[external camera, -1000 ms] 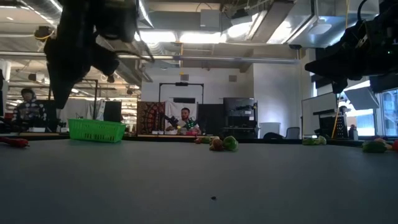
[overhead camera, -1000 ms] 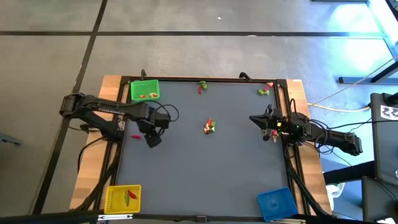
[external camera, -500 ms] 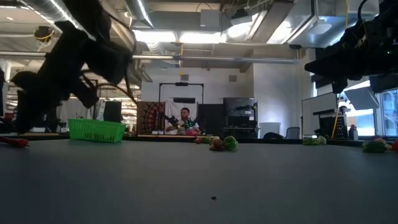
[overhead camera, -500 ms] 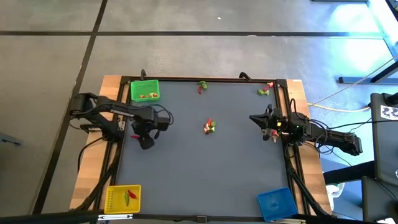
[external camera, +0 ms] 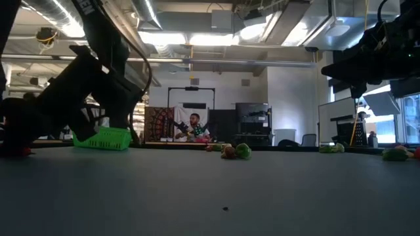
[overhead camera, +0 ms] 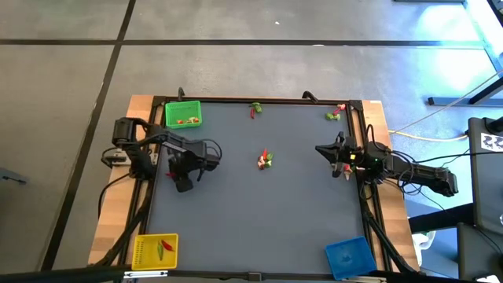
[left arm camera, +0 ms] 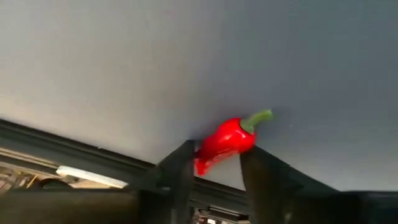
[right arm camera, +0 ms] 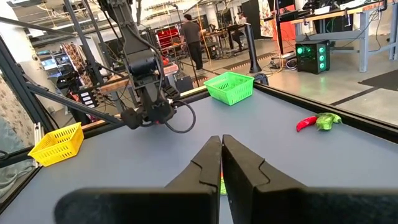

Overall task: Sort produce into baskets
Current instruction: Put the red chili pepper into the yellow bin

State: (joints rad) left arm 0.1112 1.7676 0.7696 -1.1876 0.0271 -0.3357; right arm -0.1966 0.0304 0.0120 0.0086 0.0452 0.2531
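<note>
A red chilli pepper [left arm camera: 227, 140] with a green stem lies on the grey mat near the table's left edge. My left gripper [left arm camera: 217, 150] has come down on it, a finger on each side, and also shows in the high view [overhead camera: 178, 176] and the low view [external camera: 14, 141]. My right gripper [overhead camera: 321, 149] hangs shut and level over the right edge, holding nothing. The green basket [overhead camera: 182, 115], yellow basket [overhead camera: 155, 251] and blue basket [overhead camera: 349, 256] stand at three corners. Loose produce [overhead camera: 266, 160] lies at the mat's centre. My left gripper has the pepper's pointed lower end [left arm camera: 205, 160] between its two fingers [left arm camera: 181, 167], which slant down toward the table's left side. The pepper lies on the mat, its green stem [left arm camera: 258, 117] pointing away past the fingertips.
More produce lies at the far edge [overhead camera: 255, 109] and the far right corner [overhead camera: 335, 115]. The green and yellow baskets each hold a few pieces. A raised dark frame [overhead camera: 149, 196] borders the mat. People show in the room beyond the table.
My left gripper has come down to the mat and a little toward the table's left edge, tipping further from straight down, and now stands at the red pepper. The pepper has stayed where it was.
</note>
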